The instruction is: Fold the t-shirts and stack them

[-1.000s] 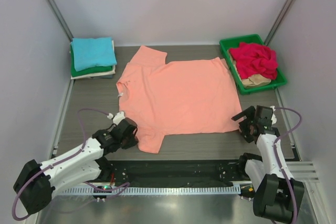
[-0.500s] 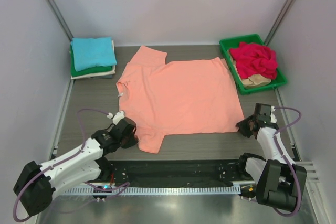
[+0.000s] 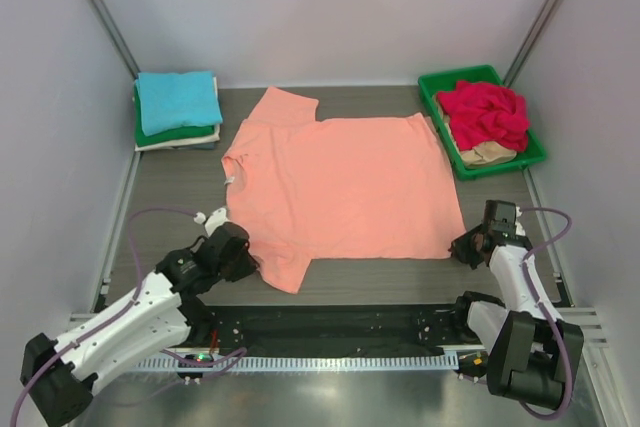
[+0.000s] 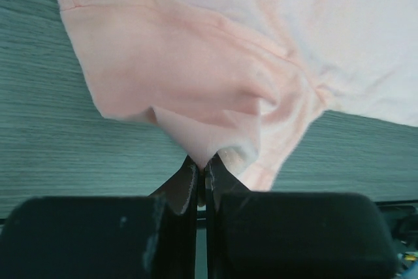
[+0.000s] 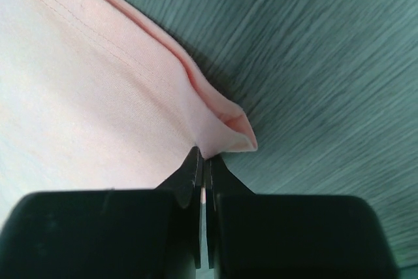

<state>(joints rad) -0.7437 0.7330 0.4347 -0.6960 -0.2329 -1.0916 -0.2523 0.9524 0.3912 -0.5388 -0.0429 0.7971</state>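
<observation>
Low in the overhead view, my left pincer point(image 3: 250, 262) clamps the sleeve point(image 3: 285, 269) and my right pincer point(image 3: 460, 245) the hem corner point(image 3: 448, 240) of the salmon-orange cloth t-shirt point(image 3: 340, 182), seemingly light and limp.

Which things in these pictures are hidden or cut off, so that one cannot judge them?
1. Top view: under the folded turquoise cloth shirt, the pile shows only edges, so its count is unclear.
2. Top view: the crumpled red cloth shirt covers most of the beige cloth in the green plastic tray.
3. Wrist views: the frame edges cut off most of the large salmon-orange t-shirt.
</observation>
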